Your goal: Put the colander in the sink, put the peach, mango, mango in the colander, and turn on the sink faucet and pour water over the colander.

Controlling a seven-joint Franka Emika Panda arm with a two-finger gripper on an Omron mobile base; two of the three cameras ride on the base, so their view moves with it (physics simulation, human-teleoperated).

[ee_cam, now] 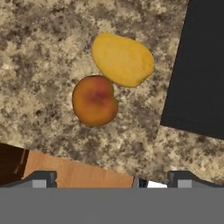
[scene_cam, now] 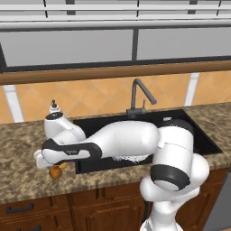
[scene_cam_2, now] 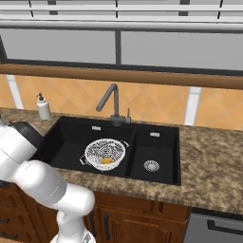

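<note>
The white mesh colander [scene_cam_2: 105, 153] sits in the left basin of the black sink [scene_cam_2: 161, 137], with one yellow mango [scene_cam_2: 107, 161] inside it. On the granite counter left of the sink lie the orange-red peach [ee_cam: 95, 100] and a second mango [ee_cam: 122, 59], touching each other. My gripper [ee_cam: 113, 179] hovers open above them, nothing between its fingertips [ee_cam: 41, 178]. In the left base view the peach [scene_cam: 55, 171] shows just below my hand, near the counter's front edge. The dark faucet [scene_cam_2: 111, 104] stands behind the sink; no water runs.
A white soap dispenser [scene_cam_2: 43, 107] stands at the back left of the sink. The right basin has a silver drain [scene_cam_2: 151, 165]. My arm stretches across the sink's front in the left base view, covering most of the colander [scene_cam: 131, 158].
</note>
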